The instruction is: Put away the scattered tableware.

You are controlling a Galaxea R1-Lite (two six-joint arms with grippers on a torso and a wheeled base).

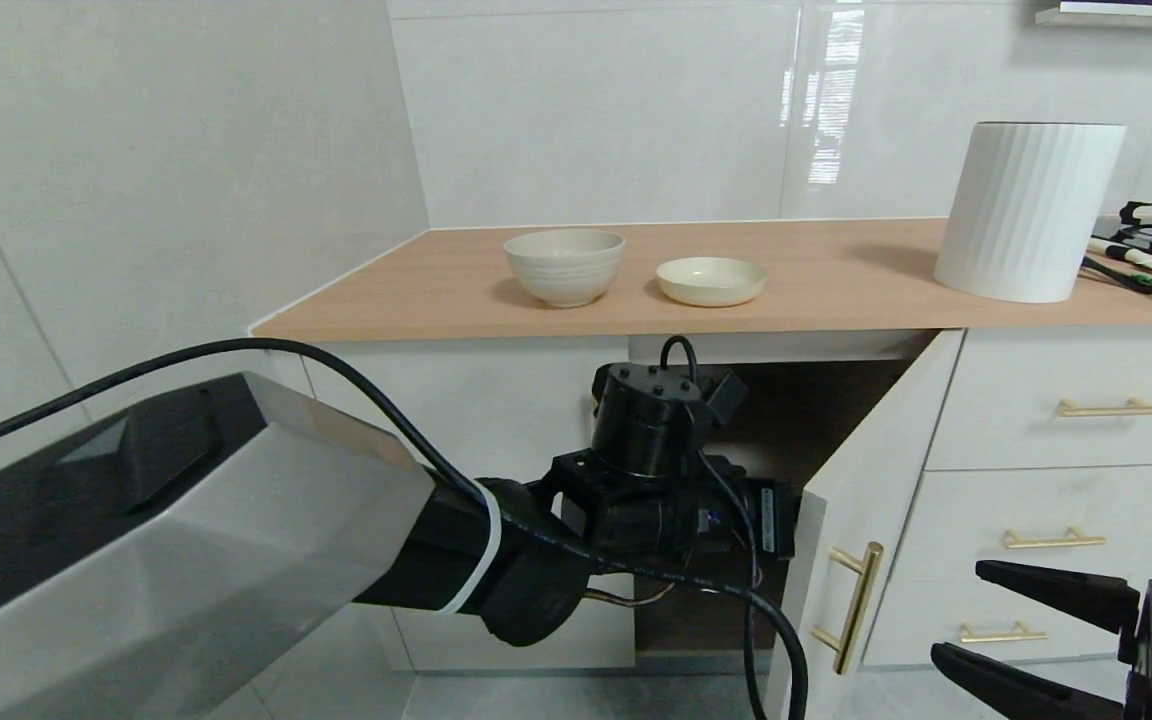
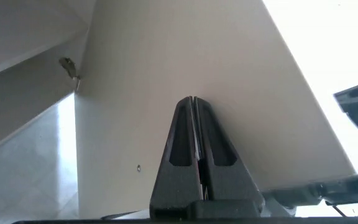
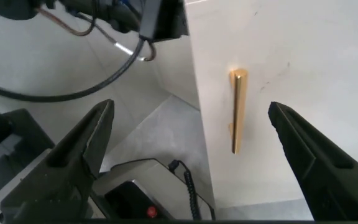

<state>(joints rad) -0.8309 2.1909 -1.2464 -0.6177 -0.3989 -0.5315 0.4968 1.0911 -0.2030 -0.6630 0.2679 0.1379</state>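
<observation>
Tableware counted: two pieces. One cream ribbed bowl [image 1: 564, 265] and one shallow cream dish [image 1: 711, 280] stand upright, side by side and apart, on the wooden countertop [image 1: 836, 275]. The bowl is on the robot's left of the dish. Both sit toward the front half of the counter, the dish above the open cabinet.

One white fluted canister [image 1: 1028, 210] stands further right on the same counter, well apart from the dish. Beyond it, at the edge of the head view, lie several slim utensils (number and kind cannot be told).

Below the counter, one cabinet door [image 1: 866, 470] stands swung open, with one gold bar handle [image 3: 238, 112] mounted vertically on its outer face. To its right are three drawer fronts, each with one gold handle.

Left arm: extended forward and low, with its wrist in the cabinet opening behind the open door. The left gripper [image 2: 192, 99] has its two fingers pressed together with nothing between them, tips pointed at the door's pale inner face. Contact with the panel cannot be confirmed.

Right arm: held low on the robot's right, outside the door. The right gripper [image 3: 190, 106] has its jaws spread wide and empty, facing the door's outer face, with the gold handle framed between the two fingers but clear of both.
</observation>
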